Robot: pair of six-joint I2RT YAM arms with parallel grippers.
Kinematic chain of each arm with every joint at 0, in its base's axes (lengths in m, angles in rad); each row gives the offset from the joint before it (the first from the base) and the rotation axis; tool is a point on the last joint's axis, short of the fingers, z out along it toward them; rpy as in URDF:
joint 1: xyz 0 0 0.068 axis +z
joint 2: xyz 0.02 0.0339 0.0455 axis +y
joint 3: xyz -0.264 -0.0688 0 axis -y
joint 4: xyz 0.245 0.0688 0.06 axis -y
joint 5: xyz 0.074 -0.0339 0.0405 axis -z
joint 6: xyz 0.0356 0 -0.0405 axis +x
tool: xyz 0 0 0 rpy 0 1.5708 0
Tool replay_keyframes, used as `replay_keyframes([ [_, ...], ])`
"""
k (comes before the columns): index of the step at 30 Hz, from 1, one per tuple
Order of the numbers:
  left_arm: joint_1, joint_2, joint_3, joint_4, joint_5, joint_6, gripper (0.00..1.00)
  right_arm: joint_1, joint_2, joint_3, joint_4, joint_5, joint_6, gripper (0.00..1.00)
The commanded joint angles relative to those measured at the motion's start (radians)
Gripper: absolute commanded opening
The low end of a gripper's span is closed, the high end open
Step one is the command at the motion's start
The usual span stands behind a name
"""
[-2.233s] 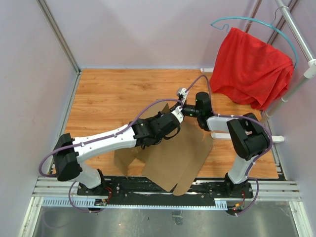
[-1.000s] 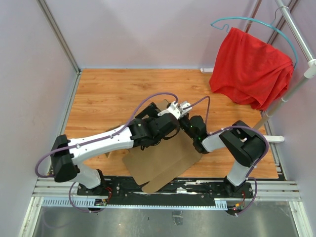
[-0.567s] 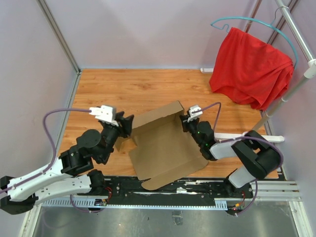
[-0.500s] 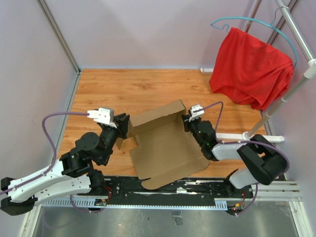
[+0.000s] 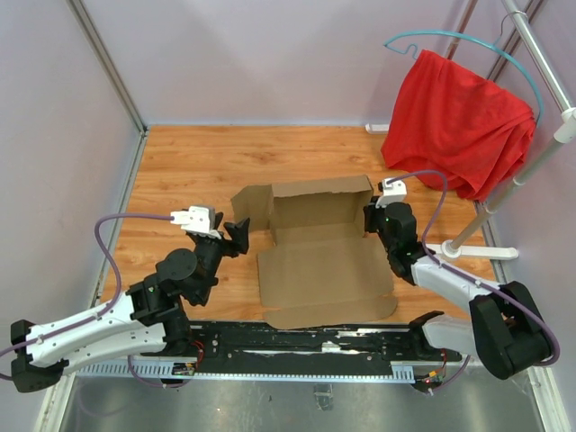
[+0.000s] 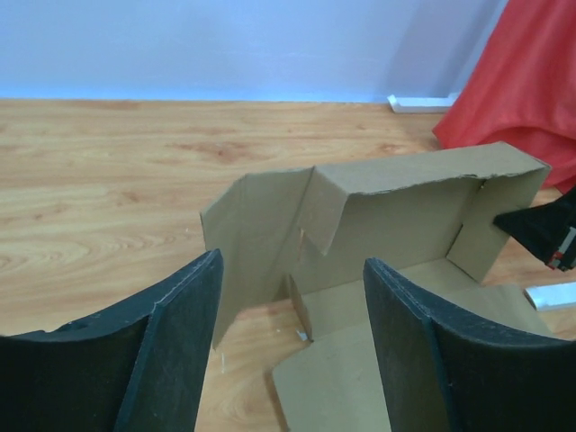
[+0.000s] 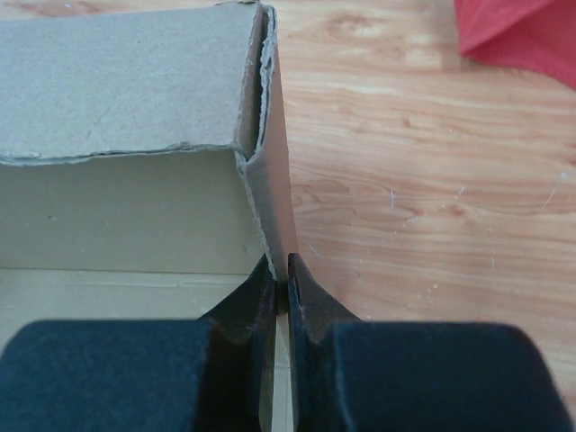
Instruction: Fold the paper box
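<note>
From above: left fingers (image 5: 239,233) wide open, with nothing between them. Just ahead of their tips and apart from them, the paper box (image 5: 326,266), brown and half formed, on the wooden worktop (image 5: 193,171). Base flat, back wall upright, one flap spread at the end nearer to the left fingers. Right fingers (image 5: 372,219) closed on the upright side wall at the opposite end of the box. Well beyond the right fingers, a hanging red cloth (image 5: 454,117).

From the left wrist: both dark fingers far apart at the bottom, with an empty gap. Straight ahead of them, the open inside of the box, with the nearest flap leaning outward; no contact. At the far end, the dark tip of the right fingers on the wall.

From the right wrist: fingers pressed together on the thin edge of the cardboard wall, just below the box corner. To their left the box interior, to their right bare wood.
</note>
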Motion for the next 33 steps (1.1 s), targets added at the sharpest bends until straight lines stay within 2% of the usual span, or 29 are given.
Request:
replay_keyframes([
  [1, -0.004, 0.013, -0.045, -0.003, -0.121, -0.129, 0.67, -0.027, 0.002, 0.066, -0.124, -0.077, 0.086, 0.01],
  [4, 0.0, 0.044, -0.062, -0.051, -0.215, -0.212, 0.61, -0.029, 0.004, 0.072, -0.152, -0.085, 0.104, 0.01],
  [6, 0.037, 0.067, -0.065, -0.098, -0.229, -0.268, 0.58, -0.035, -0.002, 0.074, -0.175, -0.088, 0.117, 0.01],
  [10, 0.28, 0.068, -0.073, -0.184, 0.073, -0.375, 0.58, -0.07, -0.008, 0.099, -0.256, -0.109, 0.153, 0.01],
  [12, 0.334, 0.024, -0.131, -0.117, 0.15, -0.354, 0.59, -0.092, -0.006, 0.11, -0.278, -0.132, 0.164, 0.01],
  [16, 0.348, -0.047, -0.236, 0.044, 0.253, -0.32, 0.69, -0.123, 0.015, 0.151, -0.328, -0.166, 0.182, 0.01],
  [21, 0.366, -0.003, -0.297, 0.178, 0.361, -0.297, 0.71, -0.128, 0.022, 0.195, -0.384, -0.199, 0.182, 0.01],
  [28, 0.414, 0.131, -0.402, 0.401, 0.399, -0.261, 0.74, -0.128, 0.004, 0.217, -0.427, -0.239, 0.159, 0.01],
  [33, 0.434, 0.11, -0.454, 0.468, 0.391, -0.231, 0.74, -0.129, -0.03, 0.212, -0.453, -0.25, 0.135, 0.01],
])
